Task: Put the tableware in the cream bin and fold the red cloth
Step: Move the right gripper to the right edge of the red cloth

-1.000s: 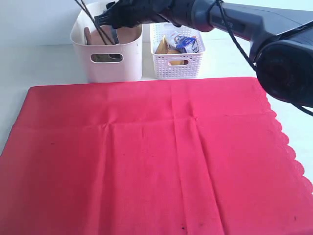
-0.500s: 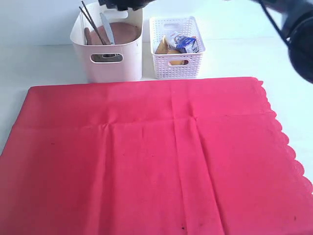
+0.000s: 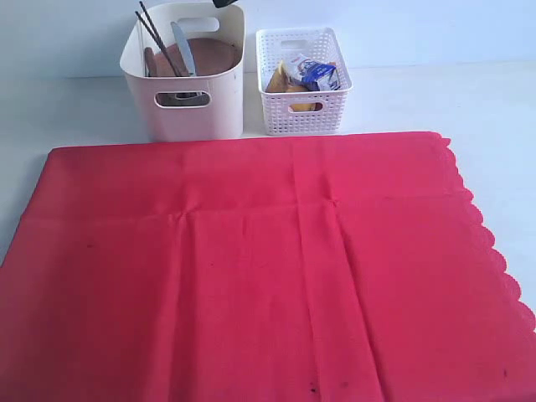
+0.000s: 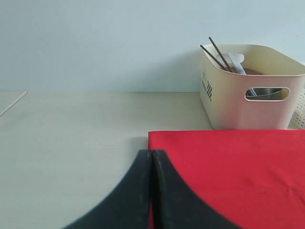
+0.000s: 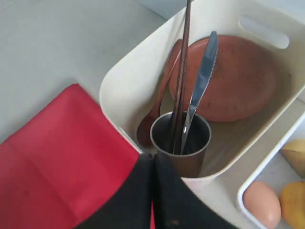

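I see the cloth (image 3: pixel 251 268) spread flat over the table (image 3: pixel 84 109), unfolded, with a few creases and its scalloped edge on the right of the exterior view. The bin (image 3: pixel 201 117) stands just behind the cloth's far edge, left of the basket (image 3: pixel 303 113) and close beside it.

Inside the bin the plate (image 5: pixel 238 81) leans on edge against a wall. The cup (image 5: pixel 181 143) stands upright in front of it, with the knife (image 5: pixel 202 71) and the chopsticks (image 5: pixel 183 57) standing in it. Both rise past the bin's rim. The spoon (image 5: pixel 152 119) rests beside the cup, against the plate. I cannot make out a bowl.

My left gripper (image 4: pixel 151 157) is clenched on nothing, its fingers pressed together over the edge of the cloth near one corner, well apart from the bin. My right gripper (image 5: pixel 153 160) is also clenched and empty, hanging above the bin's wall on the cloth side. An egg (image 5: pixel 259 202) lies in the basket.
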`<control>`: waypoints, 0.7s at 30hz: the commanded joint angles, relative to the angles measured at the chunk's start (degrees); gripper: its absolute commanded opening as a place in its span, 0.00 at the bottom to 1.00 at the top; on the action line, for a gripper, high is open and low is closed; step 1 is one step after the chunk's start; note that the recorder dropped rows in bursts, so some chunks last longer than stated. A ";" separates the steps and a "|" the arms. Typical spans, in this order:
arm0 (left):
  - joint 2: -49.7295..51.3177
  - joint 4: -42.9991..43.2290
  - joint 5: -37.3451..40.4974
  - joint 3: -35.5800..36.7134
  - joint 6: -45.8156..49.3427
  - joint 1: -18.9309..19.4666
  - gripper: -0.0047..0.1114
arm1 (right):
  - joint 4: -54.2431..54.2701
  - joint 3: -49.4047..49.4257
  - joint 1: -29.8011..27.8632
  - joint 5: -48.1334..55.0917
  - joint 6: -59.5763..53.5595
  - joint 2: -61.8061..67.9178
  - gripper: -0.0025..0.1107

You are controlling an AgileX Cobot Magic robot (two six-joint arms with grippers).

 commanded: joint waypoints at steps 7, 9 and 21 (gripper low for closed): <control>-0.37 -0.13 -0.16 -0.16 0.04 -0.21 0.05 | -0.92 10.72 -0.15 1.65 -3.06 -8.70 0.02; -0.37 -0.13 -0.16 -0.16 0.04 -0.21 0.05 | -0.92 16.15 -0.15 -1.27 -3.78 -11.13 0.02; -0.37 -0.13 -0.16 -0.16 0.04 -0.21 0.05 | 17.88 53.82 -0.15 -27.19 -22.32 -25.19 0.02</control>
